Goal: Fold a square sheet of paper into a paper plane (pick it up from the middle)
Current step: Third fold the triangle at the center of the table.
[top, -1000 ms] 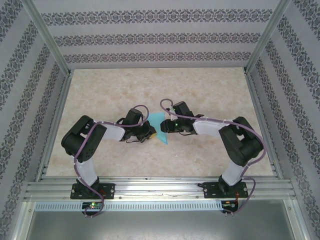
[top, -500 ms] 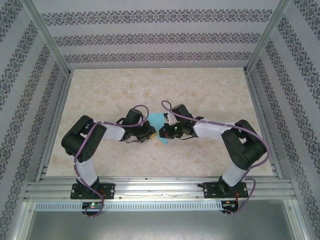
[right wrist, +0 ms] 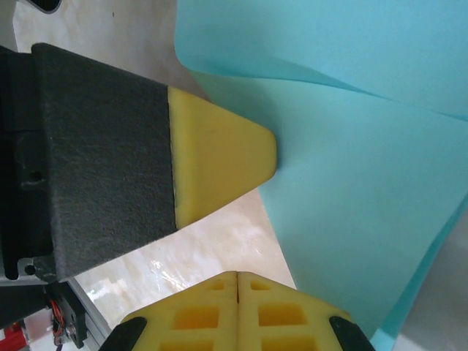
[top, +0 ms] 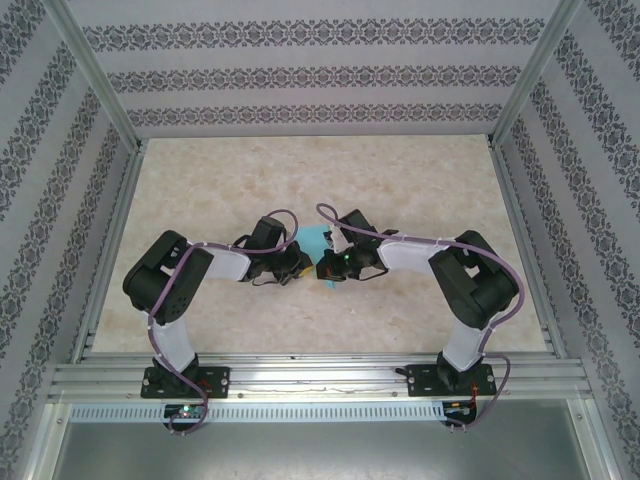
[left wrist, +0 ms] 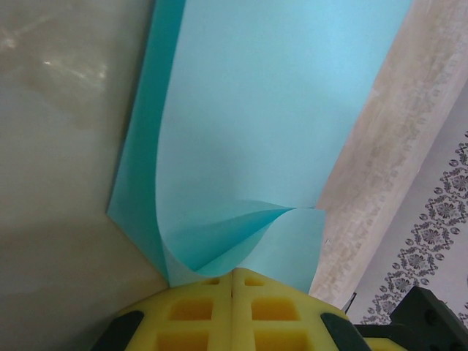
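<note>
The square sheet of paper [top: 318,240] is turquoise-blue and sits at the middle of the table between my two grippers, with a small piece of it poking out below them. In the left wrist view the paper [left wrist: 270,110] is folded over into layers that curl up from the table. My left gripper [left wrist: 232,272] is shut on its near corner. My left gripper [top: 302,262] and right gripper [top: 325,268] almost touch. In the right wrist view my right gripper [right wrist: 238,276] is shut with nothing between its pads, just left of the paper [right wrist: 365,183]. The left gripper's yellow fingertip [right wrist: 219,157] rests against the sheet.
The beige marbled table [top: 400,180] is framed by aluminium rails and patterned walls on three sides. Purple cables loop over both arms near the paper. A wall with dark ornament [left wrist: 439,227] shows at the right of the left wrist view.
My right gripper has shut and moved left toward the left gripper, covering more of the paper in the top view. The left arm has kept its place and its grip.
</note>
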Motion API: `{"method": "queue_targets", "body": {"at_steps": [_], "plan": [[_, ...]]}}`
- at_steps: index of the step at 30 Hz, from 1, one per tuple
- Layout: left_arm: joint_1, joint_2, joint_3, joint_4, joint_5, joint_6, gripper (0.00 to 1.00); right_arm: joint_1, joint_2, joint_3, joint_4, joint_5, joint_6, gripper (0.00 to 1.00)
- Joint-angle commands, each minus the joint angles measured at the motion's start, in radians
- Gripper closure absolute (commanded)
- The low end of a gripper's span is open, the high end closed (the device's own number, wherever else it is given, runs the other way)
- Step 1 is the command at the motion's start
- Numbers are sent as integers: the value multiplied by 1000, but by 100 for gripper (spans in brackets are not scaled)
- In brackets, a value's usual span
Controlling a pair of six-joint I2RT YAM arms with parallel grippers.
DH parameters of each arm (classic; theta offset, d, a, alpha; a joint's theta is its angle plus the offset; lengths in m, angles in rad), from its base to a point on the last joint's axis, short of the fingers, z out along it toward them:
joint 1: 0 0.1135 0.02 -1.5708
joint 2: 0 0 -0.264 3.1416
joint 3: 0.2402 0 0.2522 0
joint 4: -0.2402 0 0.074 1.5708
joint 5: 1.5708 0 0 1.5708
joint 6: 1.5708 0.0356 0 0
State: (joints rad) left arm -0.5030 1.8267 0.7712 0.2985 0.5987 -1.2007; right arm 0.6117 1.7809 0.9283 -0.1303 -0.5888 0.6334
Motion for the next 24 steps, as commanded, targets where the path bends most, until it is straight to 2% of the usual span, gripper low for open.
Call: {"method": "queue_targets", "body": {"at_steps": [1,7,24], "plan": [[-10,46,2,-81,-17,26,100,10,23,22,-53,33,-4,100],[-10,47,2,-83,-19,26,100,1,26,8,-79,77,-8,100],[-9,52,-2,-84,-20,25,100,-25,-12,-67,-60,78,8,100]]}}
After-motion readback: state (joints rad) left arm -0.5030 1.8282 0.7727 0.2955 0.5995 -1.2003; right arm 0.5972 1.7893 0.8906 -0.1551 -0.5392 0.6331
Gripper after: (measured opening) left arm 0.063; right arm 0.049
